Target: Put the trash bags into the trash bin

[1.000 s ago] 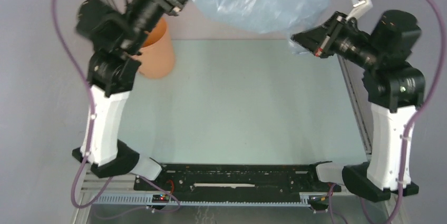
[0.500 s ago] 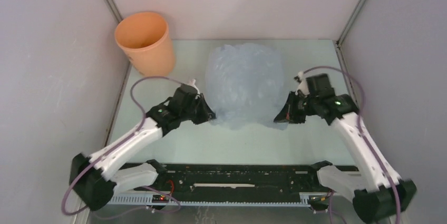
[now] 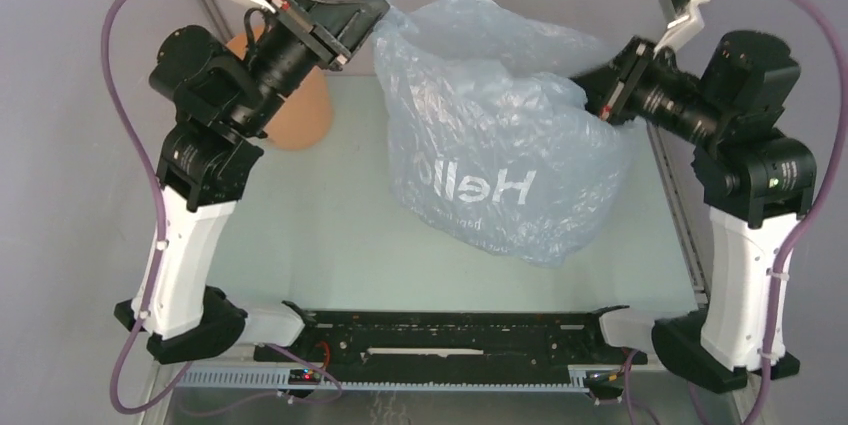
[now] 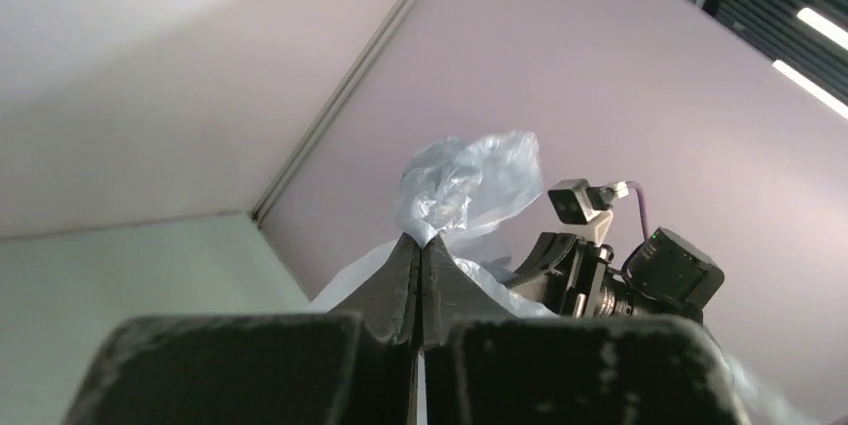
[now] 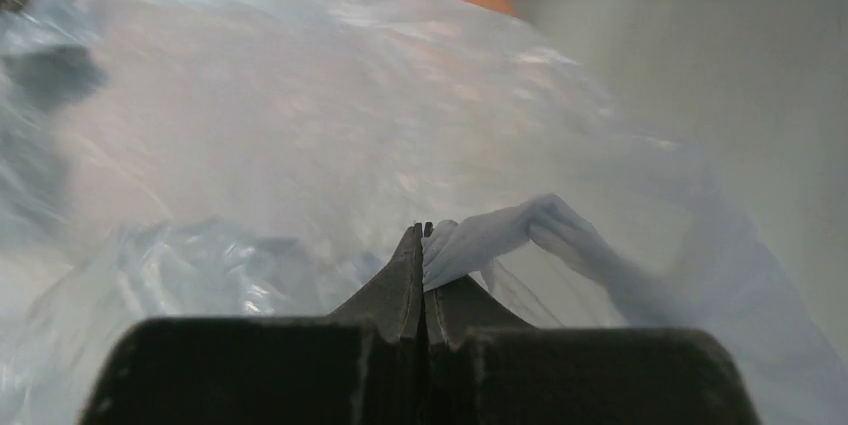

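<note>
Pale green surface [image 3: 330,245] carries the orange trash bin [image 3: 308,117] at its far-left corner. Both the left hand [image 3: 372,9] and the right hand [image 3: 588,77] are pinched fully closed on the trash bag [image 3: 490,175], hanging it above mid-surface. Bag is outside the bin; insertion not yet done.

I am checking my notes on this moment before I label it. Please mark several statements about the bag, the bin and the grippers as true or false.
1. The left gripper and the right gripper are each shut on the trash bag. True.
2. The trash bag lies inside the trash bin. False: it hangs spread between the two grippers, outside the bin.
3. In the top view, the left arm partly hides the trash bin. True.
4. The trash bag is plain, with no print. False: pale lettering shows on its side.
</note>
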Robot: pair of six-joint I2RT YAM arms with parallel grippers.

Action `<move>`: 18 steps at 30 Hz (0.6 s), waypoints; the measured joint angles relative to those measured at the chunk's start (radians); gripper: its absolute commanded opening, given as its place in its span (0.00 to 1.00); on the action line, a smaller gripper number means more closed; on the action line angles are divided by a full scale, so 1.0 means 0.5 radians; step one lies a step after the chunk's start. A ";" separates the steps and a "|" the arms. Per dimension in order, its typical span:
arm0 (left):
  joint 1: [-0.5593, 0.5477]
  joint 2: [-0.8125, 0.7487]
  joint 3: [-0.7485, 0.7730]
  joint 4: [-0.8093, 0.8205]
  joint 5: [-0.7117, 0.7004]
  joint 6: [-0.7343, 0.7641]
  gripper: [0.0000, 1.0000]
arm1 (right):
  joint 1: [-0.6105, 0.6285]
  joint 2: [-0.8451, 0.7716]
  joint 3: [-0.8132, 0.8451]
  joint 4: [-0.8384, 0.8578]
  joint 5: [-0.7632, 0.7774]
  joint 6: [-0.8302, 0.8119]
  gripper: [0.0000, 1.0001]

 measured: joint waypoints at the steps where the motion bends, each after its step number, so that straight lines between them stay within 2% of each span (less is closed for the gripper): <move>1: 0.000 -0.027 -0.038 0.008 0.008 0.000 0.00 | -0.002 -0.097 -0.148 0.047 0.000 0.009 0.00; 4: 0.002 -0.206 -0.478 0.080 0.004 -0.005 0.00 | -0.014 -0.435 -0.809 0.186 -0.022 0.062 0.00; 7: 0.020 -0.446 -1.198 0.147 -0.008 -0.044 0.00 | -0.027 -0.765 -1.590 0.274 -0.062 0.140 0.00; 10: 0.060 -0.542 -1.804 0.143 0.005 -0.134 0.00 | -0.028 -0.941 -2.162 0.226 -0.066 0.193 0.00; 12: 0.082 -0.533 -2.126 0.079 0.017 -0.199 0.00 | -0.031 -0.949 -2.332 0.154 -0.042 0.201 0.00; 14: 0.092 -0.533 -2.300 -0.024 0.018 -0.243 0.00 | -0.053 -0.954 -2.374 0.097 -0.021 0.200 0.00; 16: 0.104 -0.526 -2.286 -0.060 0.034 -0.249 0.00 | -0.090 -0.961 -2.325 0.099 -0.025 0.196 0.00; 18: 0.127 -0.446 -2.078 -0.105 0.079 -0.238 0.00 | -0.134 -0.884 -2.165 0.095 -0.057 0.193 0.00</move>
